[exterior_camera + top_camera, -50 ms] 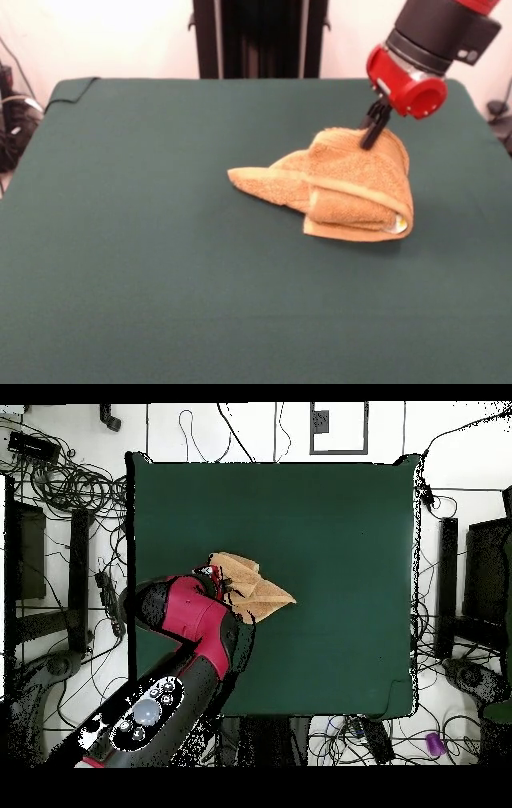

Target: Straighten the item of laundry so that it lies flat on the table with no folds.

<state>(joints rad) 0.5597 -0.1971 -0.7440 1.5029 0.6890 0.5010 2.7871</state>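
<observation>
The item of laundry (344,188) is an orange-tan towel lying crumpled and folded over itself on the green table (160,256), right of centre. One corner points left, and a thick roll with a pale border band lies along the near side. My gripper (370,138) comes down from the upper right and is shut on the towel's raised far edge. From overhead, the towel (258,591) sits left of the table's (340,564) middle. The red arm (195,619) covers its lower left part and leaves the gripper's fingers in view.
The table cloth is turned up at the far left corner (74,86). Cables (16,120) lie off the table's left side. In the overhead view, tangled cables (70,494) and dark stands (445,584) surround the table.
</observation>
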